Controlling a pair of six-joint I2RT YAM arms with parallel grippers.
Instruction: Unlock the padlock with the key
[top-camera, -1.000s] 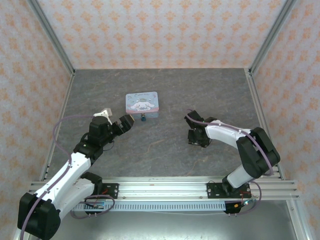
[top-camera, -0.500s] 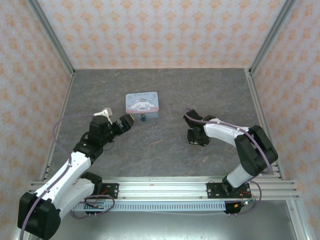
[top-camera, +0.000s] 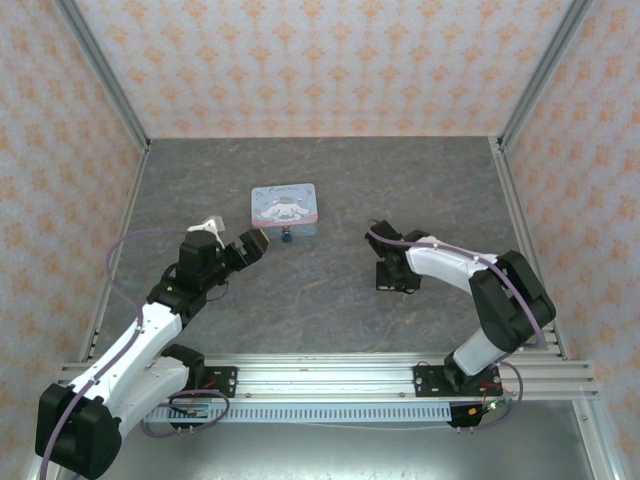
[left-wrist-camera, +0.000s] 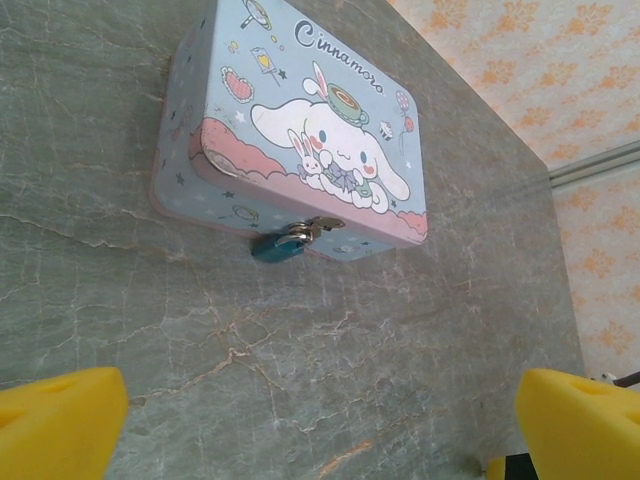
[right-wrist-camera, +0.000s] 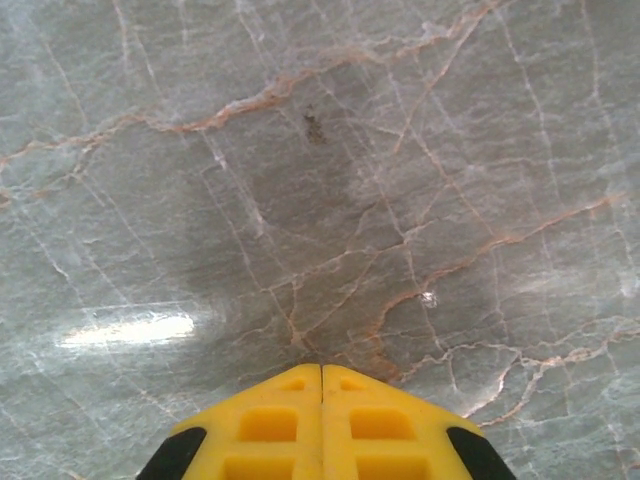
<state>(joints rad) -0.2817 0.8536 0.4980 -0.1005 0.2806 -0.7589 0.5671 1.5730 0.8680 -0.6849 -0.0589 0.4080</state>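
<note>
The small teal padlock (left-wrist-camera: 278, 245) hangs on the hasp at the front of a light-blue cartoon tin (left-wrist-camera: 300, 130), which lies on the table. From above, the padlock (top-camera: 286, 237) sits just right of my left gripper (top-camera: 250, 247). The left gripper (left-wrist-camera: 320, 440) is open, its yellow fingertips (left-wrist-camera: 55, 420) spread wide with bare table between them, a short way in front of the padlock. My right gripper (right-wrist-camera: 321, 368) is shut, its pads pressed together with nothing showing between them, low over the table at centre right (top-camera: 390, 280). The key is hidden.
The tin (top-camera: 283, 208) stands at the middle of the grey marble-look table (top-camera: 330, 300). Patterned walls with metal frame posts close in the back and both sides. A metal rail (top-camera: 320, 375) runs along the near edge, by the arm bases.
The right gripper has closed its jaws and shifted slightly left, close to the table. The left arm and the tin have not moved.
</note>
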